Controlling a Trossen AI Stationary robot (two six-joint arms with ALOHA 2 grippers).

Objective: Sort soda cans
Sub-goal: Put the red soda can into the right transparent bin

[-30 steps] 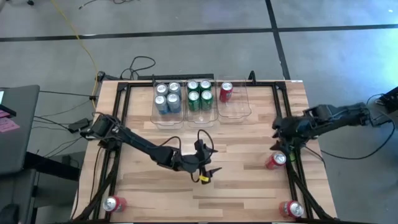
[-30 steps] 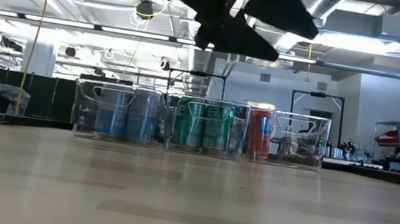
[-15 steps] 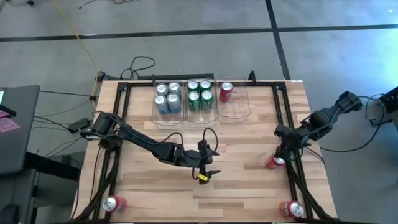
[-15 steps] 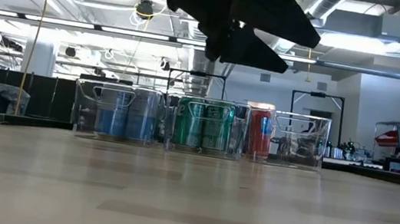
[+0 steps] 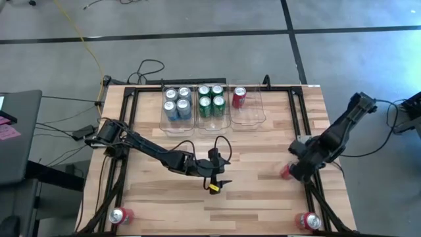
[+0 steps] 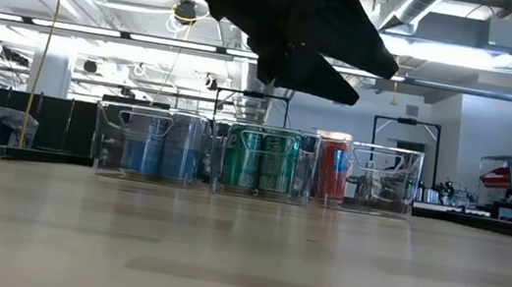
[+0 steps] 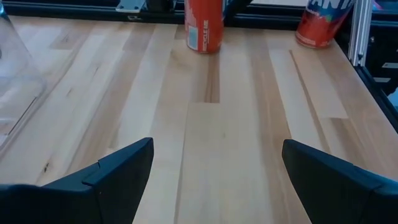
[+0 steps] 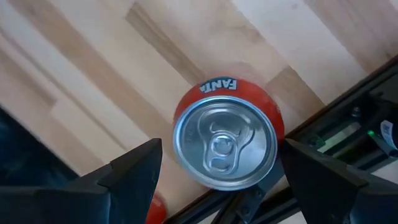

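Note:
A red soda can (image 8: pixel 227 142) stands upright on its base on the wood table, close to the right rail (image 8: pixel 348 124). My right gripper (image 5: pixel 296 168) hangs open above it, pointing down, one finger on either side of the silver top (image 8: pixel 224 146) without touching it. At mid table my left gripper (image 5: pixel 214 179) is open and has nothing between its fingers; its wrist view shows two red cans (image 7: pixel 205 25) (image 7: pixel 323 22) farther off. Red cans also stand at the near left corner (image 5: pixel 120 215) and near right corner (image 5: pixel 309 220).
Three clear bins (image 5: pixel 197 125) stand side by side at the far middle: blue cans (image 5: pixel 176 103) in the left one, green cans (image 5: pixel 210 99) in the middle one, one red can (image 5: pixel 239 97) in the right one. Black frame rails (image 5: pixel 309 191) run along the table's edges.
My right arm has swung toward the table's near edge and come down a little, rolling its wrist, so that its gripper now stands over the red can by the right rail, which has stayed where it was.

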